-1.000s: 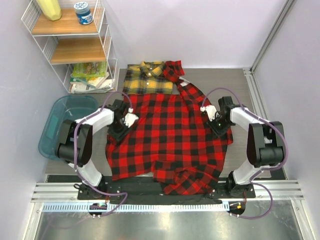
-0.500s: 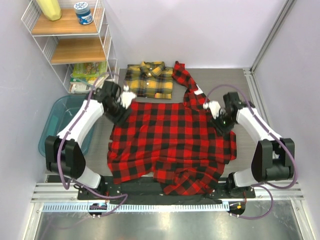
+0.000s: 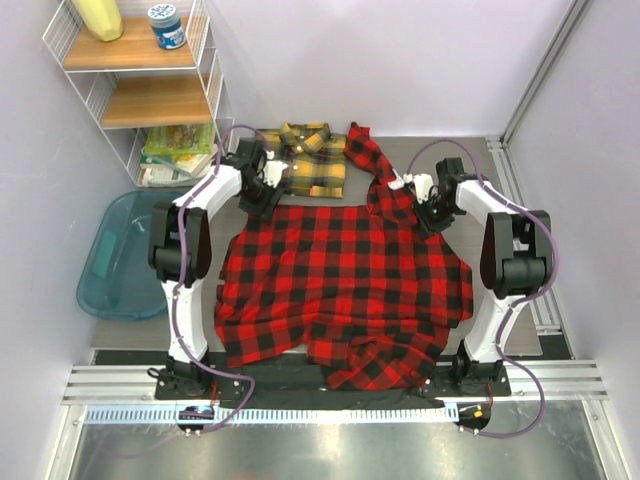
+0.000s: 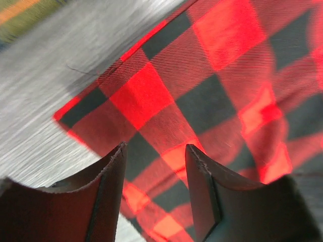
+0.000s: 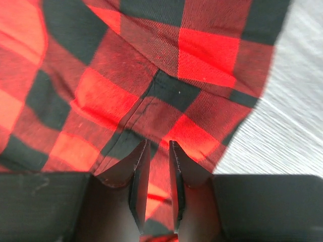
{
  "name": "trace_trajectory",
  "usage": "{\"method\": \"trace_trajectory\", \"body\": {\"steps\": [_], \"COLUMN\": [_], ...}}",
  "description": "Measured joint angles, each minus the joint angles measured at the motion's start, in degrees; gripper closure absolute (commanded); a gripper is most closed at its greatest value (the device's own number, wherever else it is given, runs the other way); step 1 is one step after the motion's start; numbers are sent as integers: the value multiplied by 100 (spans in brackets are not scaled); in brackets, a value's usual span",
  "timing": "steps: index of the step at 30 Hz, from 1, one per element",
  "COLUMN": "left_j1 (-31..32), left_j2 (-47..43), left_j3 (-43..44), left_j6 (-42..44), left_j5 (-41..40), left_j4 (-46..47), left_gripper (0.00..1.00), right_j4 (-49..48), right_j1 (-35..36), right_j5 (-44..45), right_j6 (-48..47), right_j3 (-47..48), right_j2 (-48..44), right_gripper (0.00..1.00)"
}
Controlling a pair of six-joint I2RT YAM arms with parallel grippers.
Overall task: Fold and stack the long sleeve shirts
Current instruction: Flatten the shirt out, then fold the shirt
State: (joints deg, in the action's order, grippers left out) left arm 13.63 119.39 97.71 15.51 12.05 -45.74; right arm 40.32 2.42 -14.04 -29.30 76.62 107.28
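One red-and-black check shirt lies spread out, near edge bunched.

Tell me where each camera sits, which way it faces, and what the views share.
Top external: fixed above and behind the arms, looking down on the grey table; both arms, left gripper and right gripper show at the far corners of the spread red-and-black plaid flannel shirt.
Left wrist: looks down past its open fingers at a shirt corner.
Right wrist: looks down past slightly open fingers at shirt fabric.
Shared: all three show the red shirt; the top view also shows the folded yellow-and-black plaid flannel shirt.
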Motion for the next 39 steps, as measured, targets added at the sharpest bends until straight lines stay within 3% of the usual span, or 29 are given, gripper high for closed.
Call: {"method": "trace_trajectory", "body": {"steps": [10, 14, 21, 25, 28, 29, 34, 39], "left_j1": [-297, -367, -369, -367, -367, -367, -367, -367], "left_j2": [369, 111, -579, -931, -1069, -1093, -1281, -1357], "left_j3": [-262, -688, -1462, -1307, -940, -850, -719, -719], "left_j6": [-44, -28, 157, 232, 284, 293, 267, 223], "left_j5": [-479, -540, 146, 619, 890, 944, 1217, 1355], "left_j4": [28, 122, -238, -343, -326, -302, -144, -52], "left_gripper": [56, 49, 38, 34, 24, 13, 8, 5], "right_j4": [-511, -531, 621, 667, 83, -122, -1062, -1716], "right_j1": [-92, -116, -157, -157, -151, -151, -151, -153], "right_j5": [289, 271, -573, -1069, -1246, -1272, -1268, -1196], "right_j6": [28, -155, -378, 9, 581, 739, 1552, 2277], "right_j3": [-367, -697, -765, 74, 1038, 1283, 2636, 3576], "right_j2": [181, -87, -566, -494, -79, 92, 1451, 2734], "right_gripper": [75, 76, 71, 66, 62, 59, 52, 34]}}
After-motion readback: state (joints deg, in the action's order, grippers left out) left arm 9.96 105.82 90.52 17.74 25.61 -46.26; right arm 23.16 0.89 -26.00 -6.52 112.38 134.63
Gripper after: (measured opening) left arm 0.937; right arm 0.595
